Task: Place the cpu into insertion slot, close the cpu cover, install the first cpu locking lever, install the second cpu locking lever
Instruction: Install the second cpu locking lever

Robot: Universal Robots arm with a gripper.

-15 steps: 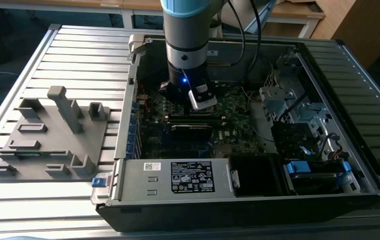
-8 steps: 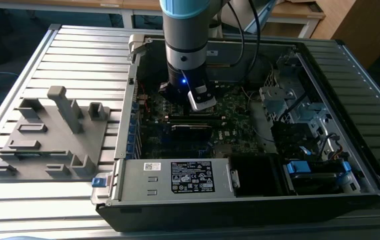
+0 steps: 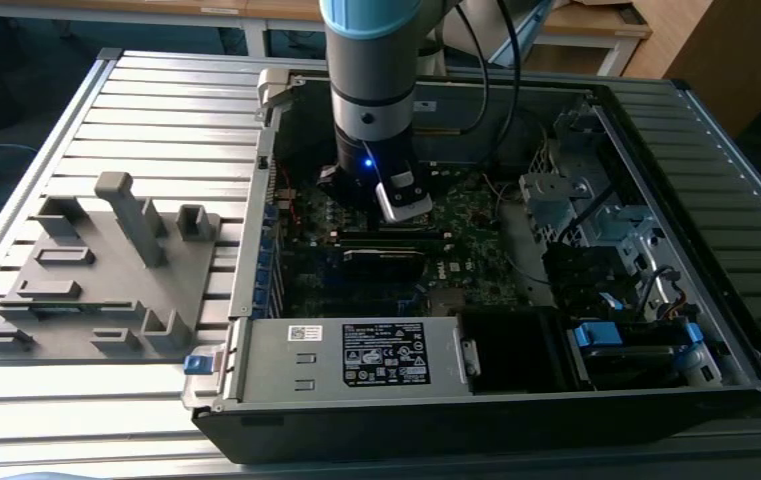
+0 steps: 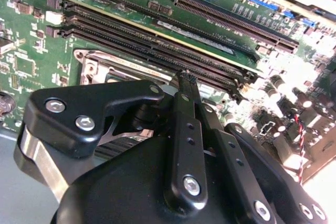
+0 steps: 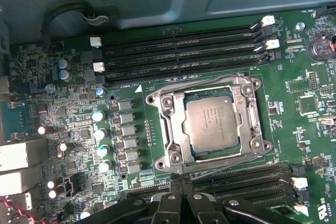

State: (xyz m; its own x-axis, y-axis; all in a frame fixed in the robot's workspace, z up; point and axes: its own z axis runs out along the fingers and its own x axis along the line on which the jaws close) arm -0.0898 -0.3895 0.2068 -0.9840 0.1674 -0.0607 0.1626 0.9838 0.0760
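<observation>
1. Gripper [image 5: 181, 180]: fingertips pressed together with no gap, and nothing held between them. Seen the same in the second wrist view [image 4: 185, 78], with the black linkage folded in behind the tips.
2. Hovered just beside one edge of the cpu cover [image 5: 169, 129], over the strip of board between that edge and the nearer bank of memory slots [image 5: 247, 178]. Could not tell whether the tips touched anything.
3. Cpu [image 5: 212, 124]: lay flat inside the insertion slot [image 5: 242, 157], square to it, its grey metal top showing through the cover's window.
4. Cpu cover: lay down flat over the cpu, framing all four of its edges. Thin rods ran along the frame's outer sides; could not tell whether latched.
5. Hemmed in on two opposite sides: the nearer bank of memory slots at the gripper side, the farther bank [image 5: 178, 51] across the socket. Little free board between either bank and the frame.
6. More open on the side toward the row of capacitors [image 5: 100, 132], though low parts crowded the motherboard [image 5: 294, 129] there.
7. Arm [image 3: 373, 90]: came straight down into the open computer case [image 3: 353, 400], well apart from its walls in the exterior view.
8. Grey fixture plate [image 3: 100, 270]: lay on the slatted table [image 3: 153, 100] to the exterior view's left, outside the case.
</observation>
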